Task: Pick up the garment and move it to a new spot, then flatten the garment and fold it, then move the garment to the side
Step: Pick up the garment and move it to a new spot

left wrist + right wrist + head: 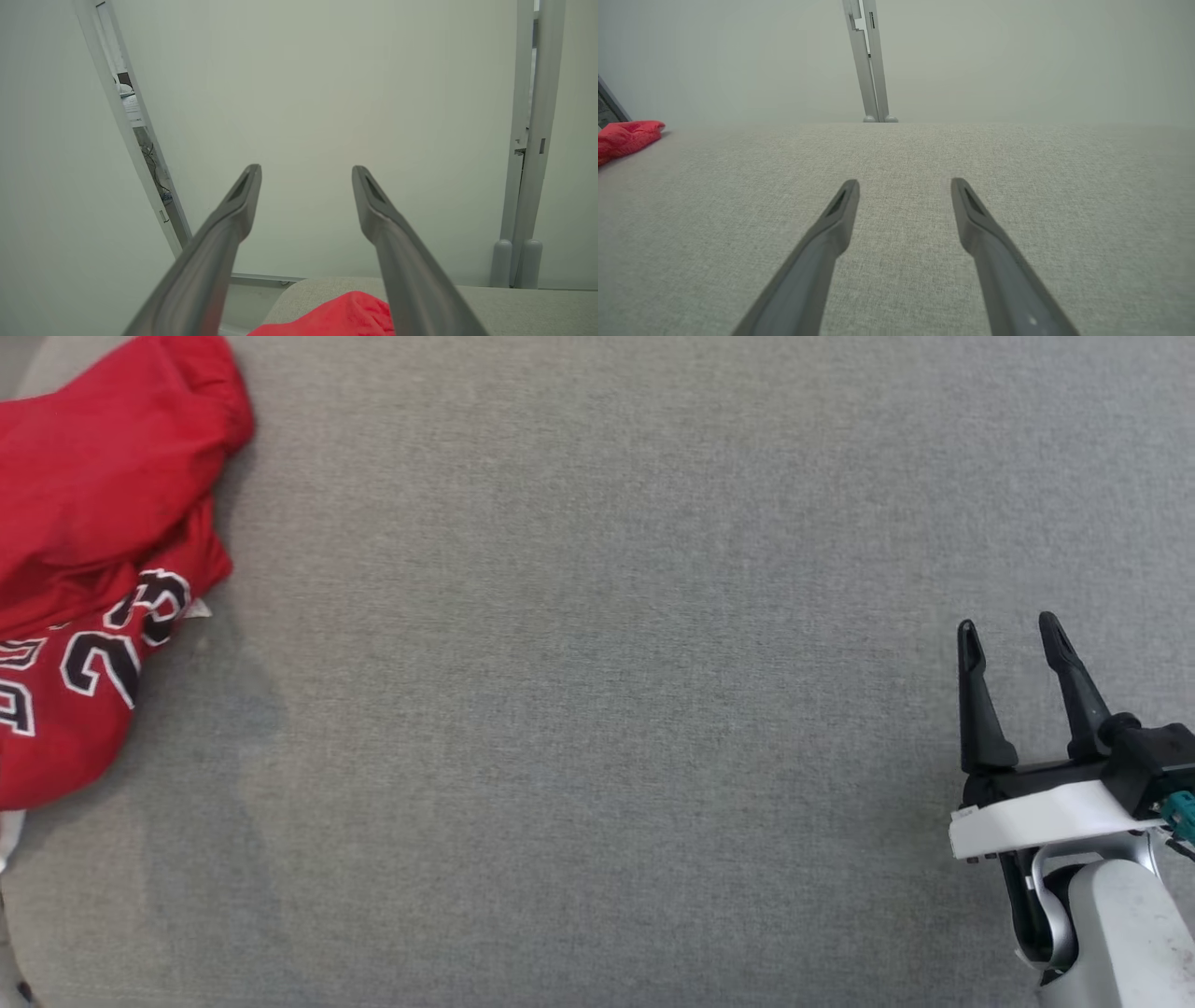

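The garment (89,560) is a red jersey with black-and-white numbers, lying crumpled at the far left edge of the grey fabric surface (597,709). My right gripper (1008,635) stands open at the lower right, far from the garment, with nothing between its fingers. In the right wrist view the right gripper (904,185) hovers just over the grey cloth, and the garment (626,135) is a small red heap at the far left. My left gripper (306,173) is open with nothing between its fingers, and a bit of the garment (341,315) shows below them.
Pale wall panels (327,116) with grey upright frame posts (530,163) stand behind the surface. A gap between panels (140,140) at the left shows cables and clutter beyond. A grey post (868,60) rises at the far edge of the surface.
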You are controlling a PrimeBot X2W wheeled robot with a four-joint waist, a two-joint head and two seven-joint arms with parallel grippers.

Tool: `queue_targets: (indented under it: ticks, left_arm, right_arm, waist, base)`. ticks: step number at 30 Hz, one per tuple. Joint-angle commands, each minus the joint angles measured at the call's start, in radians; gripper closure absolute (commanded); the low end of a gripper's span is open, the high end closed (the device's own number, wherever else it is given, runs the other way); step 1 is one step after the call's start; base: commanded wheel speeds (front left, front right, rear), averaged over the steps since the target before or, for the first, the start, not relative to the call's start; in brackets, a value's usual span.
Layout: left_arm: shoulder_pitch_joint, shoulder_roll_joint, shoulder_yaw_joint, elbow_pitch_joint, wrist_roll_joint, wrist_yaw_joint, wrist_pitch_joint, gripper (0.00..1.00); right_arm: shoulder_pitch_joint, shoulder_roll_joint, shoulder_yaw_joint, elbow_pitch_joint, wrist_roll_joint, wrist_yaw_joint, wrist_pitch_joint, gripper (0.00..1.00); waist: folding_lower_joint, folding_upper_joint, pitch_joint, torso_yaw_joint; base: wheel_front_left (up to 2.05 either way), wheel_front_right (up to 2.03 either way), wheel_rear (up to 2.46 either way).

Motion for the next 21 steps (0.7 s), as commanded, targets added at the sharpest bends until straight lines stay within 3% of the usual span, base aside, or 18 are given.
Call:
queue_targets:
  ticks: [1, 13, 21]
  left_arm:
    - [-0.032, 0.023, 0.002, 0.027, -0.009, -0.004, 0.015, 0.00]
    - [-0.135, 0.128, 0.008, 0.313, -0.032, -0.013, 0.153, 0.00]
    - [-0.148, 0.151, -0.024, 0.503, -0.078, -0.028, 0.348, 0.00]
  right_arm:
    - [-0.019, 0.000, -0.005, -0.014, -0.004, 0.000, -0.003, 0.00]
    - [-0.022, 0.004, -0.031, -0.056, -0.014, 0.000, -0.003, 0.00]
    - [-0.018, -0.002, -0.036, -0.064, -0.017, 0.000, -0.003, 0.00]
  waist:
    - [-0.0002, -0.0001, 0.103, -0.104]
    - [-0.0002, -0.0001, 0.132, -0.169]
    - [-0.0002, -0.0001, 0.132, -0.175]
  base:
    - [0.00, 0.00, 0.00]
    - [0.00, 0.00, 0.00]
    - [0.00, 0.00, 0.00]
